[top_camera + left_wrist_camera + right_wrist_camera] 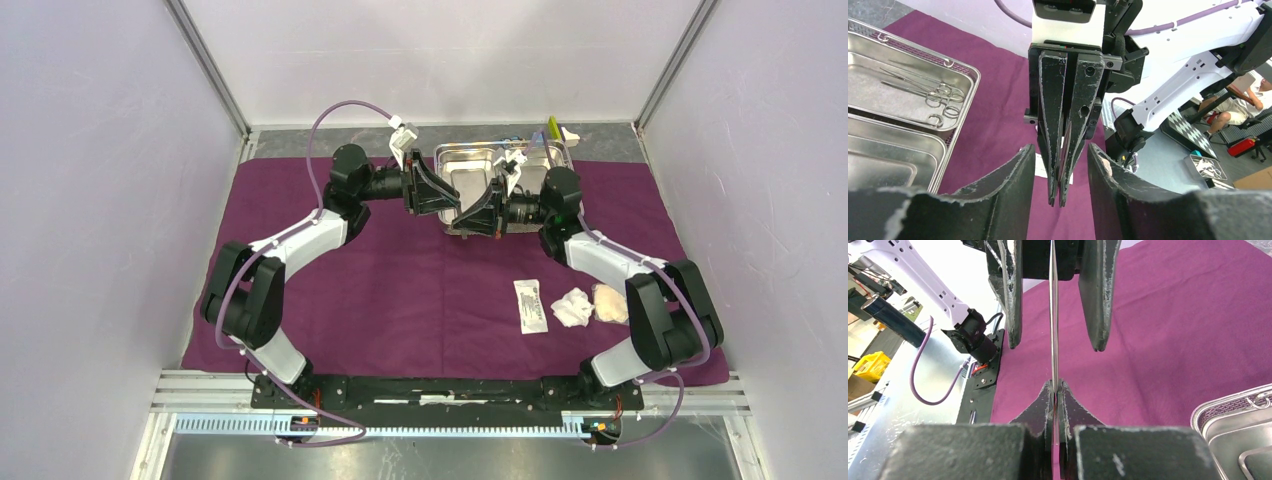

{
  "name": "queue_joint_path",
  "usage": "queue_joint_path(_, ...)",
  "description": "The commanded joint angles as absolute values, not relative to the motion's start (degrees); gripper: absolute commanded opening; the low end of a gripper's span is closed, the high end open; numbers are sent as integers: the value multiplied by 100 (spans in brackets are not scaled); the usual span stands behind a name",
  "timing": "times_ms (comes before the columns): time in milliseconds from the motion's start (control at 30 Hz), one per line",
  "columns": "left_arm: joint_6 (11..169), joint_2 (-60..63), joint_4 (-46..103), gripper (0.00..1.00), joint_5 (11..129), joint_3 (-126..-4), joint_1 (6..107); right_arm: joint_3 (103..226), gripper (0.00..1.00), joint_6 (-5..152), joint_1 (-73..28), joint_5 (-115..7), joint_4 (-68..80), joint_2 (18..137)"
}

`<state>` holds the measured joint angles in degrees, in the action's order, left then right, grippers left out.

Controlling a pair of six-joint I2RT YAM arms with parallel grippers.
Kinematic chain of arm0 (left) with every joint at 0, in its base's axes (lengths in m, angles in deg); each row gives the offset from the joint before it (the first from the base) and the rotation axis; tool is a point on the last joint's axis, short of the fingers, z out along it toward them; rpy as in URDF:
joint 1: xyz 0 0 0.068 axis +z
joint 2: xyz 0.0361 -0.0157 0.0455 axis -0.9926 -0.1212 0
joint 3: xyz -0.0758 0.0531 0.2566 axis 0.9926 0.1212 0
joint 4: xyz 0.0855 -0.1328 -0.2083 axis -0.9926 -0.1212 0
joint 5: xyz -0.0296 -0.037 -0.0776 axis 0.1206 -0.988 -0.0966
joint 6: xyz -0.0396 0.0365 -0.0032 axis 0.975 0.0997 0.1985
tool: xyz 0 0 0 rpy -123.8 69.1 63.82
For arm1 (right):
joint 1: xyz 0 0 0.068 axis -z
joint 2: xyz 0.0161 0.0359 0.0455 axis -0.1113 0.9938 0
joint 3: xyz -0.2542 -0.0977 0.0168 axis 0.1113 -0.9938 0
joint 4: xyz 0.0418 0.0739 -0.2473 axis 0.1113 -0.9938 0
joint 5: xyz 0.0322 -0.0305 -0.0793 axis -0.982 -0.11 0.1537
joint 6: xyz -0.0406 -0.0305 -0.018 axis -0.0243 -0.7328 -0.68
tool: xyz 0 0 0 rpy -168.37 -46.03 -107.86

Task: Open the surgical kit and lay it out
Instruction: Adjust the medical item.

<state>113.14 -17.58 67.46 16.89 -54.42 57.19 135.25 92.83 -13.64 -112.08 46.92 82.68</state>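
The right pincer (1055,386) is pinching shut on a thin steel instrument (1053,315) beside the tray (969,74), seemingly for handover, while the left pincer (1055,346), half open, is straddling its free end without touching

Bright, even light falls from above in the top view; the pale walls (90,200) take a lilac tint, and only faint, soft shadows lie on the purple cloth (420,290). The steel tray (470,185) shines with white glare — its highlights look washed out. In the left wrist view the left gripper (1060,148) at the bottom edge is blurred, while the tray beyond is sharp and mirror-bright. In the right wrist view the right gripper (1057,386) is likewise soft up close; the thin steel instrument (1053,315) it pinches shows as a bright line, and the upper left corner is overexposed.
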Motion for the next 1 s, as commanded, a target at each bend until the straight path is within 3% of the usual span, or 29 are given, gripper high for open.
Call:
queue_joint_path(0, 11574, -1735, 7185, 47, 1645, -5438, 5711, 13513, 0, 9429, -1374, -11265, 5096, 8313)
queue_joint_path(533, 11645, -1858, 7272, 43, 1618, -5374, 5631, 13435, 0, 9950, -1360, -11288, 5657, 8386)
queue_joint_path(967, 11744, -2006, 7286, 23, 1678, -5508, 5610, 13434, 1, 9946, -1347, -11309, 5659, 8479)
